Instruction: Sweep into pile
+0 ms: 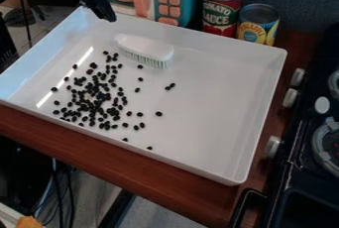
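So our brush (144,49) is lying in the white tray (205,115), bristles toward the beans, near the end effector (101,8) but apart from it. The end effector is released, and it doesn't have the brush. Farther out from it, toward the camera, the black beans (96,100) are kinda bunched, with strays around the edges, so we'd call it partway at best. Left to do: grab the brush, pull the stragglers in and tighten up that loose patch.

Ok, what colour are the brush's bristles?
The bristles are green and white, best seen in the camera view.
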Available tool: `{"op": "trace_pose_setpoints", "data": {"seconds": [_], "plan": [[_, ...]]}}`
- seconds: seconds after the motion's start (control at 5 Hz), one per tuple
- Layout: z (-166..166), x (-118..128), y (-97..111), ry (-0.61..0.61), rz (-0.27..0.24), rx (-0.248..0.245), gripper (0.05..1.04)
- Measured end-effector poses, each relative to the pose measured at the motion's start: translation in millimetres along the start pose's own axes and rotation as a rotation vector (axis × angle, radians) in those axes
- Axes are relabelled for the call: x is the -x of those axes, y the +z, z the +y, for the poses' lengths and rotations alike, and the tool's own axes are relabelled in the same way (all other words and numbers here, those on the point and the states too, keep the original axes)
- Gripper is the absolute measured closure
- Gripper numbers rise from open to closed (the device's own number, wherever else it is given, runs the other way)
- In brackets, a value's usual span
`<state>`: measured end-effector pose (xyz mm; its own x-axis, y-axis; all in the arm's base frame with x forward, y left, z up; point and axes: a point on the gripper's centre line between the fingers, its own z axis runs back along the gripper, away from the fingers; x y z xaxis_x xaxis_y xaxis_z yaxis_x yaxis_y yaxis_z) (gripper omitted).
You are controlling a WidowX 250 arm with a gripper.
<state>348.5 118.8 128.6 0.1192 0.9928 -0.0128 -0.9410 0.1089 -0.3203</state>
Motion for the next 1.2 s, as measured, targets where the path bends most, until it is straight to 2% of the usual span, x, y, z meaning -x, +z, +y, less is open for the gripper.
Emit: {"op": "trace_pose_setpoints", "data": {"seconds": [0.2,0.4,0.6,0.8,1.2], "plan": [[4,1,-11,0.012,0.015,-0.028,0.083],[-3,12,-31,0.087,0.015,-0.038,0.083],[-17,26,-59,0.136,-0.044,-0.017,0.083],[-24,28,-79,0.176,-0.075,-0.041,0.083],[-30,18,-93,0.218,-0.128,-0.055,0.083]]}}
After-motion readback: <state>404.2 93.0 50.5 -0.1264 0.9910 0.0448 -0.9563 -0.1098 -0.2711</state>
